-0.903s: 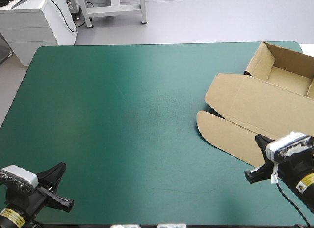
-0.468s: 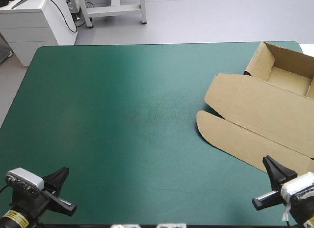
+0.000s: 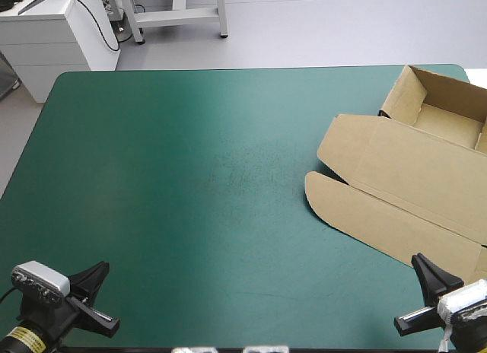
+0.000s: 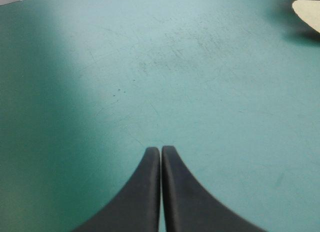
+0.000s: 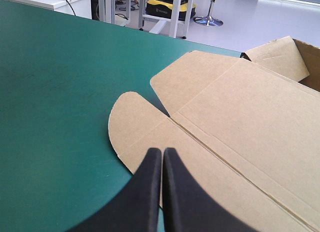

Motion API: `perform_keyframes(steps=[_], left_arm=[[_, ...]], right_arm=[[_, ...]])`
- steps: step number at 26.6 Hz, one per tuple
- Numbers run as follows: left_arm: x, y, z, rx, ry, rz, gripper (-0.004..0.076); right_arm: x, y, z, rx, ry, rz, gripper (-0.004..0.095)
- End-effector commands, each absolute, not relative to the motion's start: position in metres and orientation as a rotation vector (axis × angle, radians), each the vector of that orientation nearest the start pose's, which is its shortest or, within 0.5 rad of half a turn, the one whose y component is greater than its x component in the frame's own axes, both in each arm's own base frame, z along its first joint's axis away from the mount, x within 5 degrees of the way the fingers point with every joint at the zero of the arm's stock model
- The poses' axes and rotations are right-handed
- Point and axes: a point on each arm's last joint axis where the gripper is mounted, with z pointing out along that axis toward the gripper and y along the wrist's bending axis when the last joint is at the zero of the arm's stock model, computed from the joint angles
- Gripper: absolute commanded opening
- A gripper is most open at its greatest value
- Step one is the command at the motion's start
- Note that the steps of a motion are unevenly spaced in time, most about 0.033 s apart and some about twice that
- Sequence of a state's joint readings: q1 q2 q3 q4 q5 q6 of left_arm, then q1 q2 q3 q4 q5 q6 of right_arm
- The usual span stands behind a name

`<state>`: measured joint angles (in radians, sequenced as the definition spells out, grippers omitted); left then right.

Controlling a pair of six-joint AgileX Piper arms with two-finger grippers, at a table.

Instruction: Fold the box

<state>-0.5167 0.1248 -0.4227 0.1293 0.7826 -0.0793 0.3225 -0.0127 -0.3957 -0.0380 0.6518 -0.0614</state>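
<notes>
We see the brown box (image 3: 403, 170) at the high view's right: tray open at upper right, lid flat toward centre. Both 2 grippers are pressed closed, empty. The right gripper (image 3: 421, 265) has backed off the lid into the lower right corner; the left gripper (image 3: 97, 272) sits lower left over the teal-green cover (image 3: 190, 178).
</notes>
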Motion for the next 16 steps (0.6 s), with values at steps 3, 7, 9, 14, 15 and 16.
perform_keyframes(steps=[3, 7, 9, 14, 15, 16], left_arm=[[0.0341, -0.0109, 0.2871, 0.457, 1.858, -0.26, -0.0008], [0.0339, -0.0107, 0.2863, 0.458, 1.866, -0.258, -0.0008], [0.0339, -0.0107, 0.2863, 0.454, 1.867, -0.26, -0.0008], [0.0339, -0.0107, 0.2863, 0.447, 1.869, -0.266, -0.0008], [0.0339, -0.0107, 0.2863, 0.447, 1.869, -0.266, -0.0008], [0.0339, -0.0107, 0.2863, 0.447, 1.869, -0.266, -0.0008]], right_arm=[[0.0103, 0.0009, 0.2927, -0.324, 1.614, 0.152, -0.0006], [0.0103, 0.0009, 0.2927, -0.321, 1.615, 0.155, -0.0006], [0.0103, 0.0009, 0.2927, -0.321, 1.615, 0.155, -0.0006], [0.0102, 0.0012, 0.2927, -0.32, 1.615, 0.16, -0.0021], [0.0102, 0.0012, 0.2927, -0.32, 1.615, 0.16, -0.0021], [0.0102, 0.0012, 0.2927, -0.32, 1.615, 0.16, -0.0021]])
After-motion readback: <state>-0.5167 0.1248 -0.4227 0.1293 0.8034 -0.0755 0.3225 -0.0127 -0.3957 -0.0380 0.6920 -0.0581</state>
